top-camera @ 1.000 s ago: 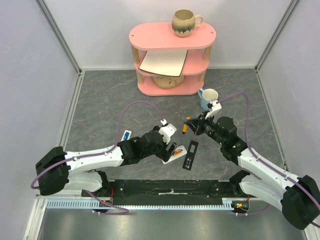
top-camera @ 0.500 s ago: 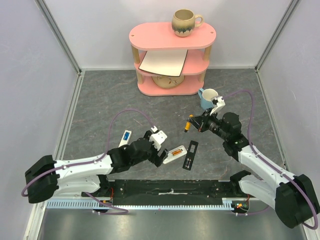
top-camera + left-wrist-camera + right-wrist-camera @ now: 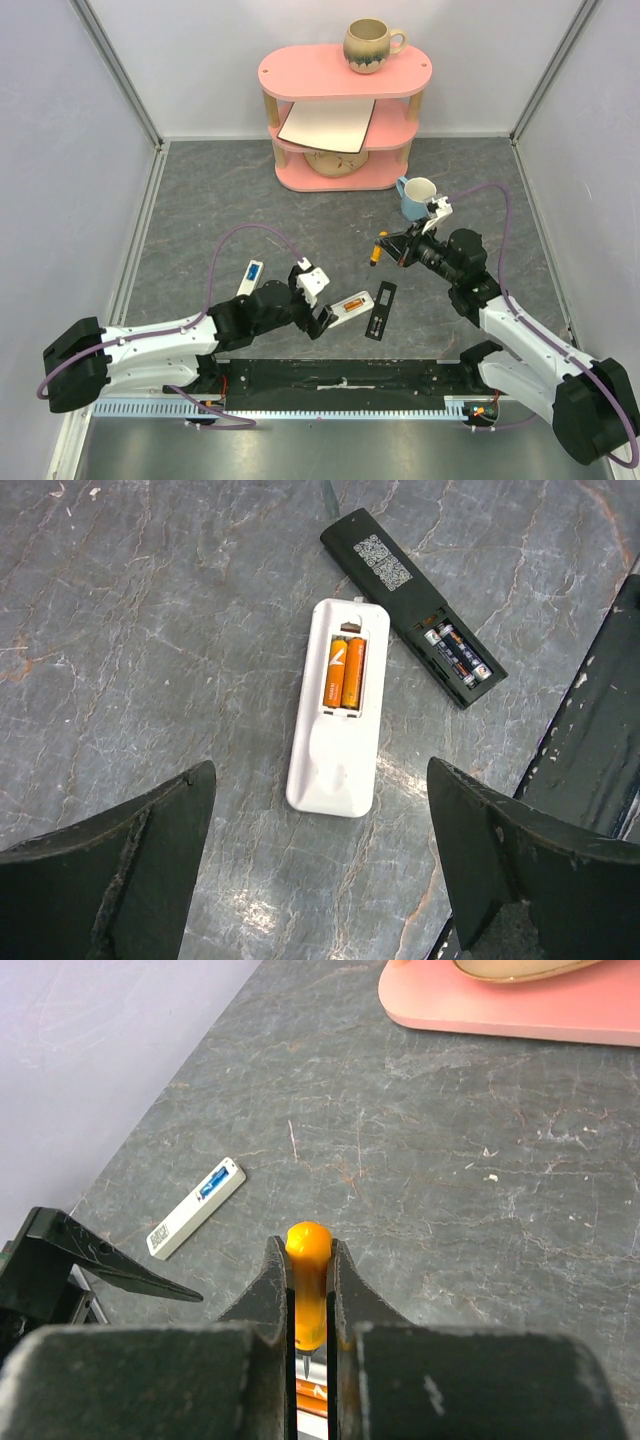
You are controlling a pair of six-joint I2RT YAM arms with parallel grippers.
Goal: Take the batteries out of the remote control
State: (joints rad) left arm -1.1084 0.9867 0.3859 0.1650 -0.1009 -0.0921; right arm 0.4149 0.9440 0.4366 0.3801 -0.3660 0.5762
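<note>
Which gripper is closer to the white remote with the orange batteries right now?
Left. The left gripper hangs open just off the near-left end of the white remote. The right gripper is farther off, beyond the remote, shut on the orange-handled screwdriver.

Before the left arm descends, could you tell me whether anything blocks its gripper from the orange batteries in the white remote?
Nothing visible does: the open left gripper hangs over the white remote, whose orange batteries lie uncovered.

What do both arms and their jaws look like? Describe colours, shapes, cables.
The left arm and right arm match: white link shells, bulky black joints and shoulders, a purple cable looping along each. The jaws are matte black, tapered wedges. No markings are legible.
</note>
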